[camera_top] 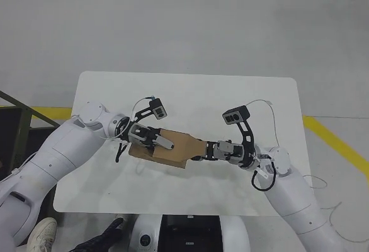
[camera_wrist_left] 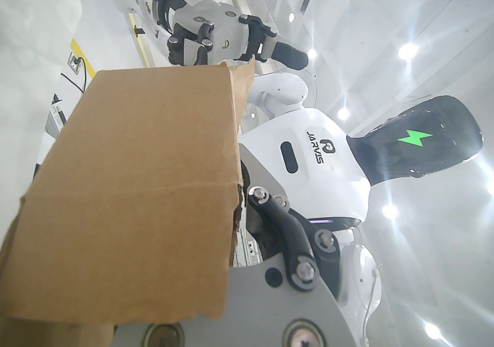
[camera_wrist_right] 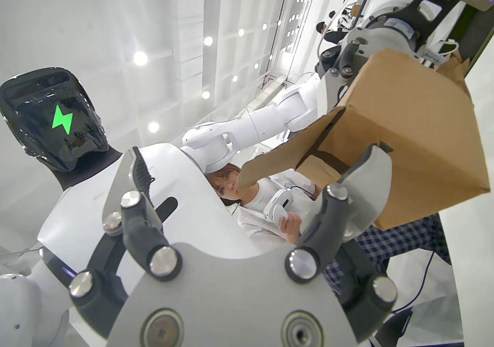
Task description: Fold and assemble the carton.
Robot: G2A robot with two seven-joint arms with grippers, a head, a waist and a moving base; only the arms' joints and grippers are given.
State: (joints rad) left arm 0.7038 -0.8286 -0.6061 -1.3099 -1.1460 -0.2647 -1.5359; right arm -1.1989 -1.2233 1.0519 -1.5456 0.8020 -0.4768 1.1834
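A brown carton (camera_top: 175, 150) is held high above the middle of the white table (camera_top: 191, 94), between the two arms. My left gripper (camera_top: 159, 140) is at its left end, shut on a wall of the carton (camera_wrist_left: 135, 171); one grey finger (camera_wrist_left: 266, 186) shows beside the edge and the other is hidden behind the cardboard. My right gripper (camera_top: 201, 151) is at the carton's open right end. It stands open (camera_wrist_right: 256, 155), with one finger (camera_wrist_right: 366, 175) against the carton (camera_wrist_right: 417, 132) beside a loose flap (camera_wrist_right: 278, 163) and the other finger (camera_wrist_right: 135, 178) free.
The table has bare room on all sides of the carton. A dark green frame (camera_top: 11, 107) stands off the table's left edge, and yellow floor tape (camera_top: 342, 145) runs past the right edge.
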